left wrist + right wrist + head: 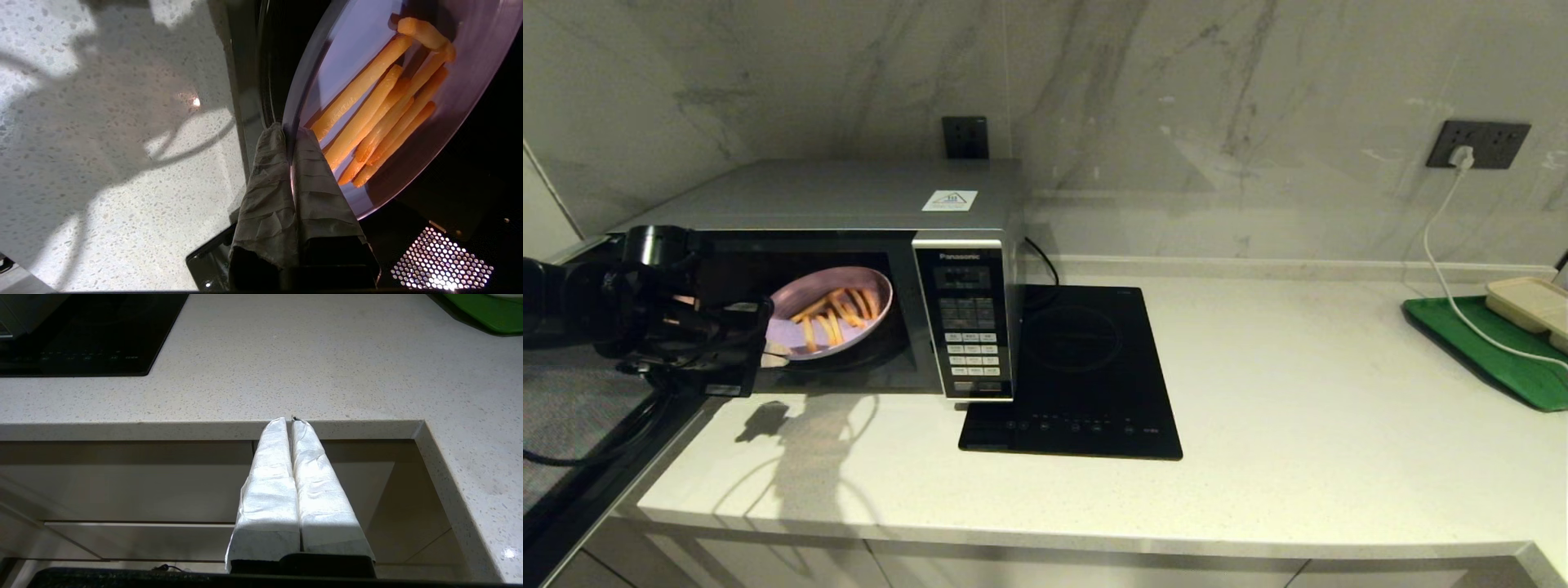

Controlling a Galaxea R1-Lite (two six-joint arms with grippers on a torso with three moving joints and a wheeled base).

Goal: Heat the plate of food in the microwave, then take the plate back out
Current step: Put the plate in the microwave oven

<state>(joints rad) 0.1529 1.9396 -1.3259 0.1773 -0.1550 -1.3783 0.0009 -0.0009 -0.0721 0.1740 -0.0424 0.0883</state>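
Note:
The silver Panasonic microwave (968,327) stands at the counter's back left with its door swung open. Inside its dark cavity the lilac plate of food (858,327) tilts up, with several orange-yellow fries (837,314) on it. My left gripper (772,354) is shut on the plate's near rim at the cavity's mouth. In the left wrist view the taped fingers (265,192) pinch the plate (457,98) rim between them, the fries (380,114) just beyond. My right gripper (290,420) is shut and empty, parked below the counter's front edge, out of the head view.
A flat black induction cooktop (1082,376) lies right of the microwave. A green tray (1494,355) with a beige compartment tray (1531,304) sits at the far right, crossed by a white cable (1441,269) from a wall socket. The open door (572,425) hangs at the left.

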